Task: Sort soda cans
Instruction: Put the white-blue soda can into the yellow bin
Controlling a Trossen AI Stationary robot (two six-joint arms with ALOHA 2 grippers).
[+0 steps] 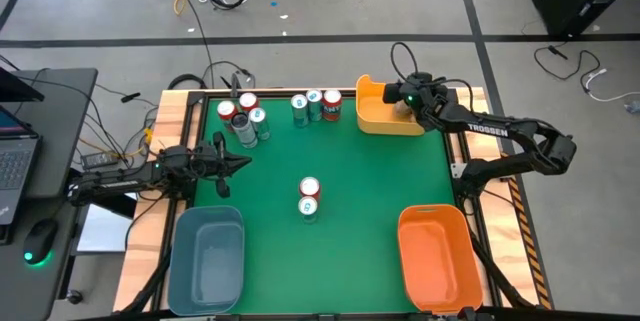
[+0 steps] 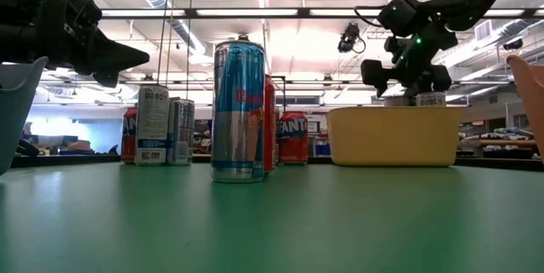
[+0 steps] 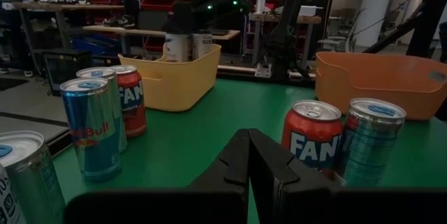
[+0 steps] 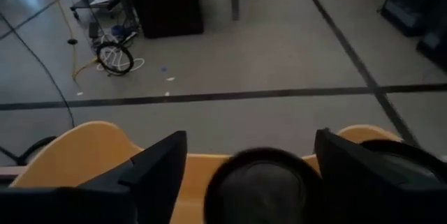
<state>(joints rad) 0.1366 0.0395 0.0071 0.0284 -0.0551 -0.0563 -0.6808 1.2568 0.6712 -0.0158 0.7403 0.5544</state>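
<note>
Right under your right gripper (image 4: 248,165) you see the round dark top of a can (image 4: 255,189), standing between the two fingers (image 4: 157,172) inside the yellow bin (image 1: 385,116). These fingers are spread wide and a gap shows on each side of the can, so the gripper does not hold it. Just beside this can, on the far side of one finger, the rim of a second dark can (image 4: 412,158) shows in the same bin.

Going outward from this gripper toward the left arm, a red can (image 1: 332,103) stands near the bin on the green table (image 1: 360,191), and next to it two teal-blue cans (image 1: 306,107). Farther the same way is a cluster of red and silver-blue cans (image 1: 243,119) at the table's far corner. Toward the middle of the table, well apart from the right gripper, a red can and a teal-blue can (image 1: 309,199) stand touching each other.

Your left gripper (image 1: 238,162) hangs over the table edge with its fingers pressed together and nothing between them. It is near that corner cluster, and it points toward the pair in the middle. On its near side is the blue bin (image 1: 207,253). The orange bin (image 1: 435,256) sits at the near corner on the right arm's side, well apart from the right gripper.
</note>
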